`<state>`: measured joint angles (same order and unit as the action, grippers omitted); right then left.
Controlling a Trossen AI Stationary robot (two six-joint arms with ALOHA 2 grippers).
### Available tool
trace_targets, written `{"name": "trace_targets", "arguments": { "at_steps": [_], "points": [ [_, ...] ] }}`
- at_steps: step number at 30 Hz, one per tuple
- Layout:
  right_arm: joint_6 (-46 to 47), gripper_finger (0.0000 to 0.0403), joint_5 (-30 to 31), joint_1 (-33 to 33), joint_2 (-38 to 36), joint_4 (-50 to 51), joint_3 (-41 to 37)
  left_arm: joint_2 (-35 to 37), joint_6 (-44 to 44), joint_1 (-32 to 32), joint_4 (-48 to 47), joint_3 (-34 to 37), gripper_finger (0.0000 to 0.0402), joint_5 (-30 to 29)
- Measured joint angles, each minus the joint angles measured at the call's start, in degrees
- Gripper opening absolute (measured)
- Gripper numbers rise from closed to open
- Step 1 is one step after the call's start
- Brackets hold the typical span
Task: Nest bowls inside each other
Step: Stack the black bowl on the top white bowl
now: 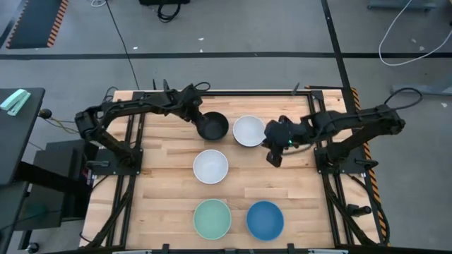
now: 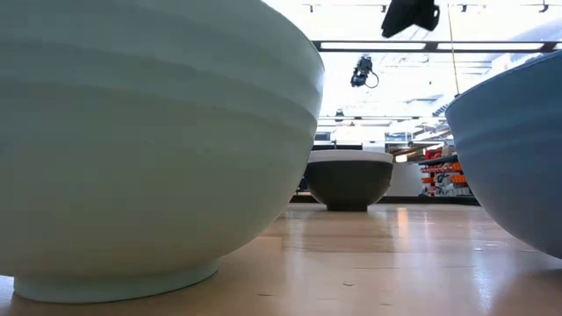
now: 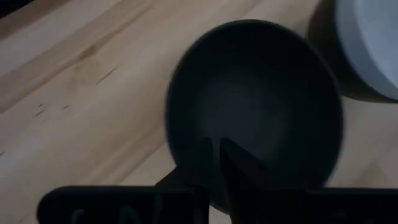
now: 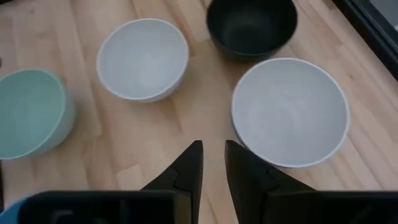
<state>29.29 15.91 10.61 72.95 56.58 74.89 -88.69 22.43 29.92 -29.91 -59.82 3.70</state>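
Most bowls sit apart on the wooden table (image 1: 162,183); one white bowl is already nested in a dark bowl, so most of the job is left. The left gripper (image 1: 200,120) hangs over the black bowl (image 1: 213,127) at the far side. The right gripper (image 1: 274,156) hangs beside a white bowl (image 1: 248,130), fingers slightly apart, holding nothing. Another white bowl (image 1: 210,166), a mint bowl (image 1: 212,219) and a blue bowl (image 1: 265,220) are round and smooth.

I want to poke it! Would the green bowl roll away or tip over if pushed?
Probably neither. The green bowl sits upright on a flat foot on the wooden table, so it would likely slide. Its smooth, glossy side may be slippery to grip. It looks hard, so it should keep its shape.
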Motion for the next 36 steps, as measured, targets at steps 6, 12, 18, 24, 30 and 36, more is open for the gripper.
{"name": "trace_targets", "arguments": {
  "at_steps": [6,12,18,24,30,36],
  "points": [
    [2.06,0.0073,2.29,5.18,0.49,0.07,0.0,-3.65,1.31,1.2,0.03,-0.99,0.007,1.14],
    [2.69,0.0071,2.57,6.47,1.18,0.04,0.0,-6.48,2.84,1.15,-0.39,-2.46,0.009,1.36],
    [2.7,0.0071,2.75,6.47,1.6,0.04,-0.02,-8.55,2.89,1.15,-2.28,-5.61,0.0099,1.36],
    [2.72,0.0071,2.75,6.47,1.6,0.04,-0.02,-8.58,2.63,0.98,-5.93,-11.26,0.0099,0.56],
    [3.18,0.0071,2.9,8.21,1.6,-0.01,-0.05,-8.58,2.7,1.68,-12.64,-12.29,0.0102,-1.71],
    [-2.46,0.007,8.83,17.78,1.6,-7.01,-0.07,-8.58,2.45,2.18,-14.59,-12.28,0.0101,-4.58]
  ]
}}
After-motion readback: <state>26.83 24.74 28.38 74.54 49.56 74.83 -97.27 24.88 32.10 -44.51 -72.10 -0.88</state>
